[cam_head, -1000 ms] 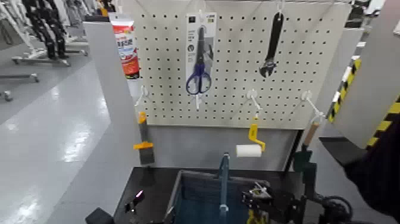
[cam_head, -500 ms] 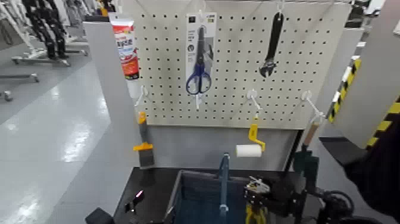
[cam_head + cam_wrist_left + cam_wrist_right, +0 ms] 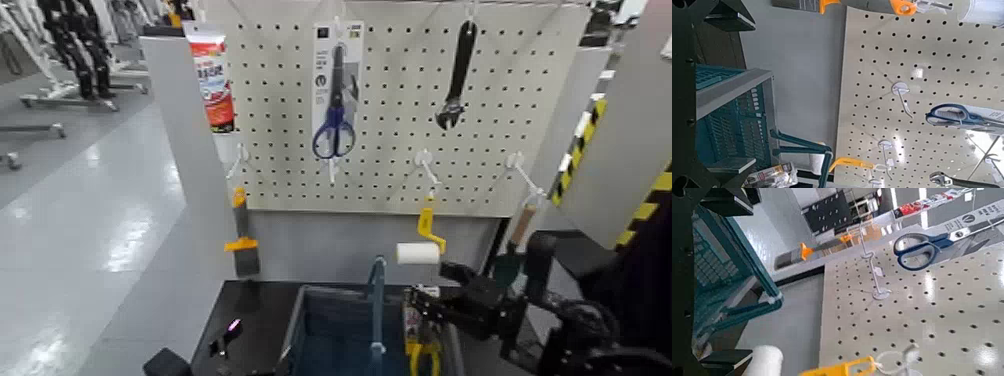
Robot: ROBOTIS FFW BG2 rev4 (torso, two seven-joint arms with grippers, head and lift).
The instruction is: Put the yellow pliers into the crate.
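Note:
The crate [image 3: 335,335] stands at the bottom middle of the head view, its slim handle bar [image 3: 376,305] across the middle. The yellow pliers [image 3: 420,352] on their pale card stand inside the crate against its right wall. My right gripper [image 3: 445,305] hovers just above and to the right of the card. In the right wrist view its fingers [image 3: 727,200] are spread wide with nothing between them, and the crate [image 3: 719,274] lies beyond. My left gripper [image 3: 225,338] is parked left of the crate and is open in the left wrist view [image 3: 746,90], which faces the crate [image 3: 727,117].
A pegboard [image 3: 400,150] behind the crate holds blue scissors [image 3: 334,110], a black wrench [image 3: 458,75], a yellow-handled paint roller [image 3: 420,245] and a wooden-handled trowel [image 3: 520,225]. A scraper [image 3: 242,245] and a red tube [image 3: 213,85] hang at its left. A hazard-striped panel [image 3: 640,200] stands on the right.
My right gripper has risen, away from the crate's inside. The yellow pliers stay behind in the crate and show more fully. The left arm has not moved.

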